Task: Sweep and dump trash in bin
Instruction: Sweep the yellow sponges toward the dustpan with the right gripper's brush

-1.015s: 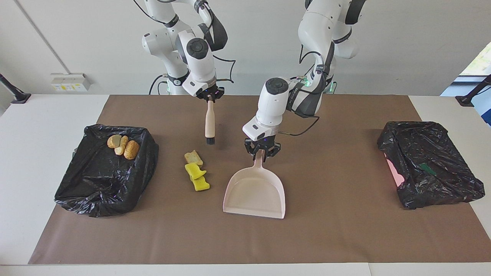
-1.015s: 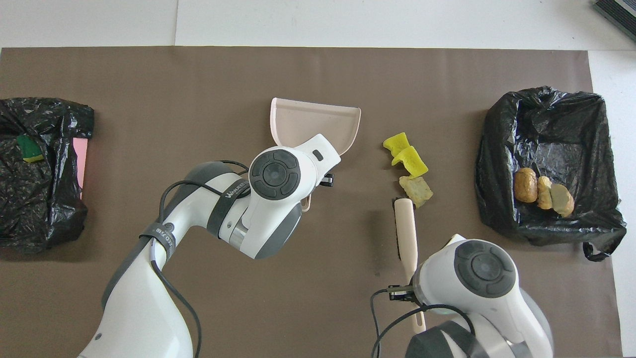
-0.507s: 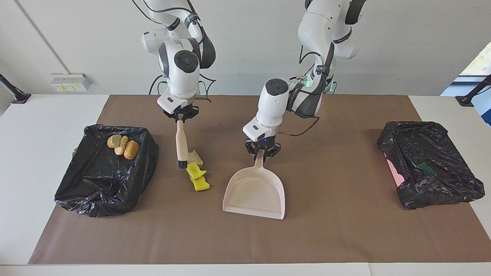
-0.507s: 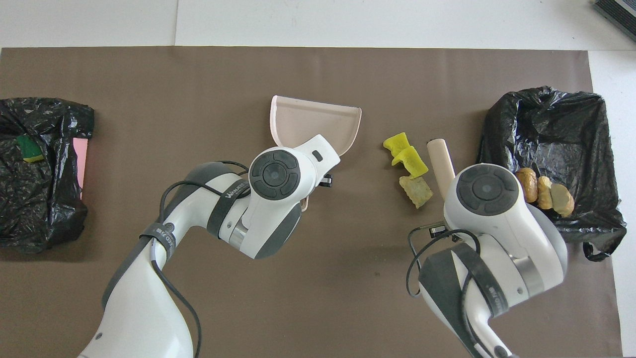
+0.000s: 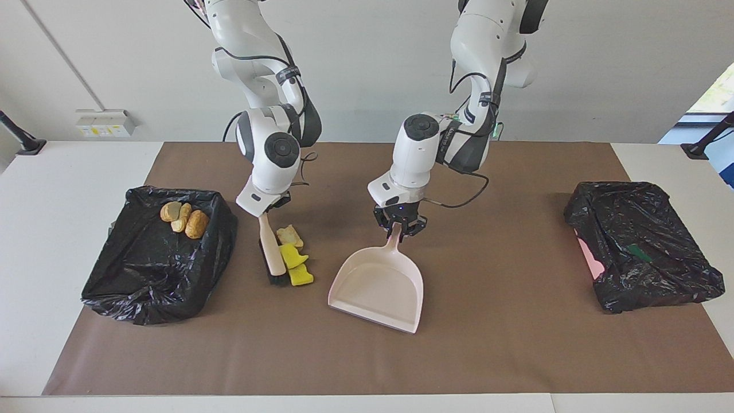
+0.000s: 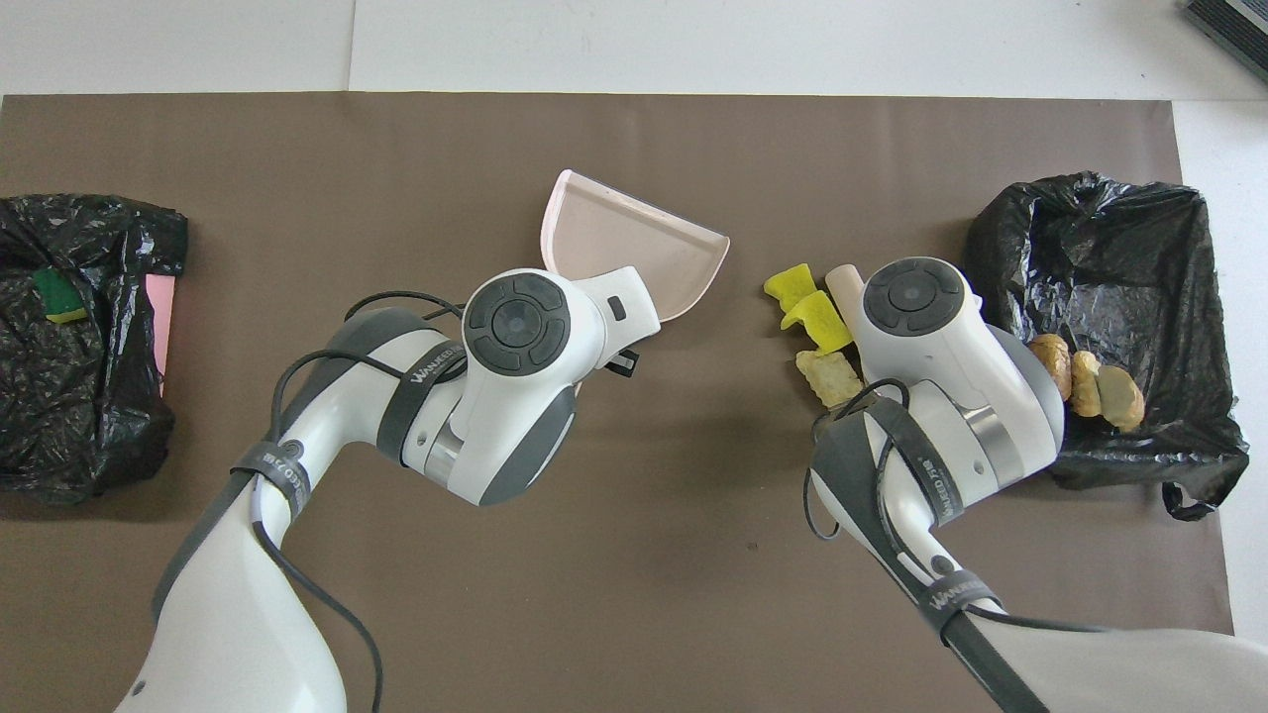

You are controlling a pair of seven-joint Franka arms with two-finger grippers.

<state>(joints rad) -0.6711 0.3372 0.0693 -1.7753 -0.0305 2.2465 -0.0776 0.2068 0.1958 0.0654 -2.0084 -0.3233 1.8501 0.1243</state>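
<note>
**Operator:** Sweeping comes next, in my judgement. The right gripper (image 5: 270, 211) has its jaws clamped on the handle of the hand brush (image 5: 273, 257), with the bristles low beside the loose trash. The left gripper (image 5: 399, 225) has its jaws closed on the handle of the pale pink dustpan (image 5: 378, 287). The pan looks tilted, with its open lip aimed toward 7 o'clock in the facing view.

**Second:** Procedure?

**Operator:** I would turn the pan mouth toward the scraps and press its lip flat on the brown mat (image 5: 516, 344). Then I would draw the brush from the bin end toward the pan in one low, steady stroke. Light scraps may roll, so I would keep the bristles down.

**Second:** Describe the trash.

**Operator:** Two yellow sponges (image 5: 296, 265) lie touching each other, and their green backing barely shows. One beige bread-like chunk (image 5: 289, 235) sits just at their 12 o'clock in the facing view. All three lie at 9 o'clock of the pan, between it and the brush. Three golden-brown pastries (image 5: 184, 218) already lie inside the black-lined bin (image 5: 143, 275) at the right arm's end. A second black-lined bin (image 5: 642, 246) stands at the left arm's end.
</note>
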